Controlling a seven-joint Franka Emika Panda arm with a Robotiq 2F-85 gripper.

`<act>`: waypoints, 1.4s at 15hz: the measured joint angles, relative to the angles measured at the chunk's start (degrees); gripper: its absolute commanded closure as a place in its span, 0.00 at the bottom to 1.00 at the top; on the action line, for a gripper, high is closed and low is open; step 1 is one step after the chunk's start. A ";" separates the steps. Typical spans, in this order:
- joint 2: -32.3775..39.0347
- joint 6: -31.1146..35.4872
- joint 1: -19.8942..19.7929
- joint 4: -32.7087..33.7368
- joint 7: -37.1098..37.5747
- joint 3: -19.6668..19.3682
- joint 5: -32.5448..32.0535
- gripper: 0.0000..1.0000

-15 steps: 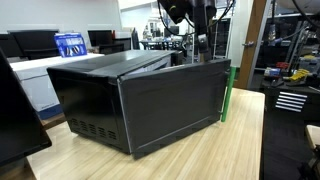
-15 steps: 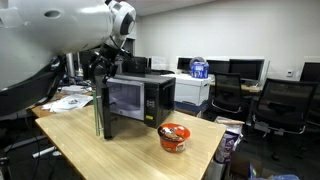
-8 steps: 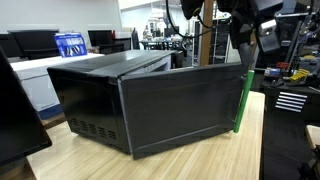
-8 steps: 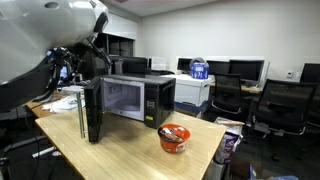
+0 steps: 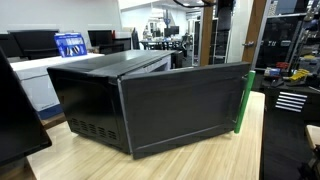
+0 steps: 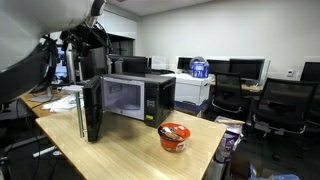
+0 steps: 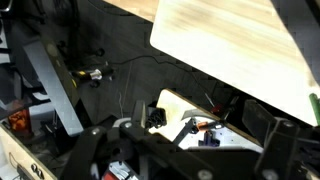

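Observation:
A black microwave (image 5: 120,95) stands on a light wooden table (image 5: 235,150); it also shows in an exterior view (image 6: 140,97). Its door (image 6: 90,112) stands wide open, and the door's green-edged back (image 5: 185,105) faces the camera. My gripper (image 6: 88,40) hangs raised above and behind the open door, apart from it. In the wrist view my gripper (image 7: 185,150) has its fingers spread wide with nothing between them, looking down past the table edge (image 7: 230,40) to the floor. In one exterior view only a dark part of my arm (image 5: 222,8) shows at the top edge.
A red bowl (image 6: 174,136) sits on the table in front of the microwave. Papers (image 6: 65,100) lie on another desk behind the table. Office chairs (image 6: 275,105) and desks with monitors stand behind. A tool chest (image 5: 290,100) stands beside the table.
The microwave door swung further open. My gripper then left the door edge and rose up and away, almost out of one exterior view.

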 measured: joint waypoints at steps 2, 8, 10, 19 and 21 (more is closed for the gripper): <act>0.36 4.11 -1.51 0.57 -0.01 -0.28 -3.78 0.00; 1.44 12.24 -7.07 0.53 -0.14 -4.06 -14.18 0.00; 2.82 12.93 -8.43 0.42 -0.13 -5.69 -16.09 0.00; 9.76 12.92 -9.97 -2.72 -0.13 -9.16 -18.53 0.00; 11.52 12.92 -10.32 -3.41 -0.13 -9.61 -19.31 0.26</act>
